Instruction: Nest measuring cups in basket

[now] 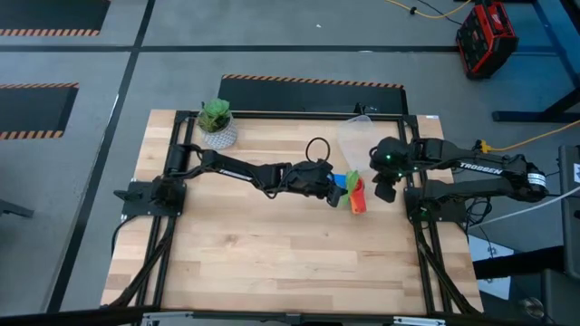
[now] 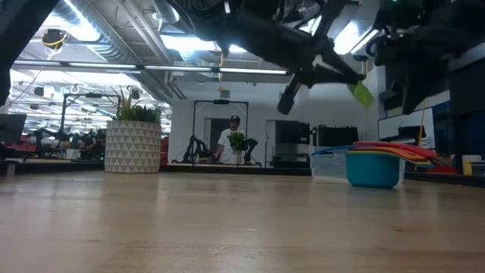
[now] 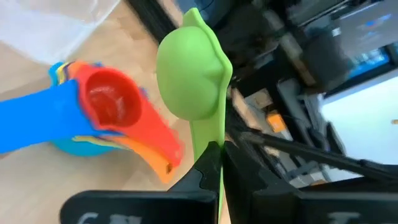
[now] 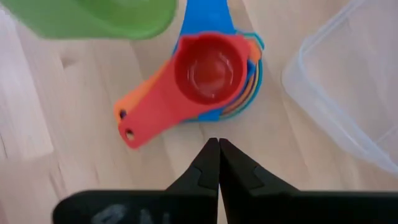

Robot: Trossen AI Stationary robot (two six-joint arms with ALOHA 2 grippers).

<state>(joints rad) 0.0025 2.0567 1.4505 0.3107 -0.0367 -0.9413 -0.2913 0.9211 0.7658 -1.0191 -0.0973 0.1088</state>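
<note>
The left pincer (image 3: 214,155) pinches the handle of the green measuring cup (image 3: 193,74) and holds it in the air above the tabletop (image 1: 272,244). Just below it, the other measuring cups (image 4: 205,81) sit stacked on the wood, the red cup (image 4: 211,68) on top, the teal one at the bottom. The right pincer (image 4: 217,162) is pressed together, empty, above the stack. The clear basket (image 4: 348,87) stands just beside the stack, with nothing in it.

One camera looks straight down on the surface (image 1: 272,235), one skims it level, and both wrist cameras look closely at the stacked cups (image 4: 211,74).
</note>
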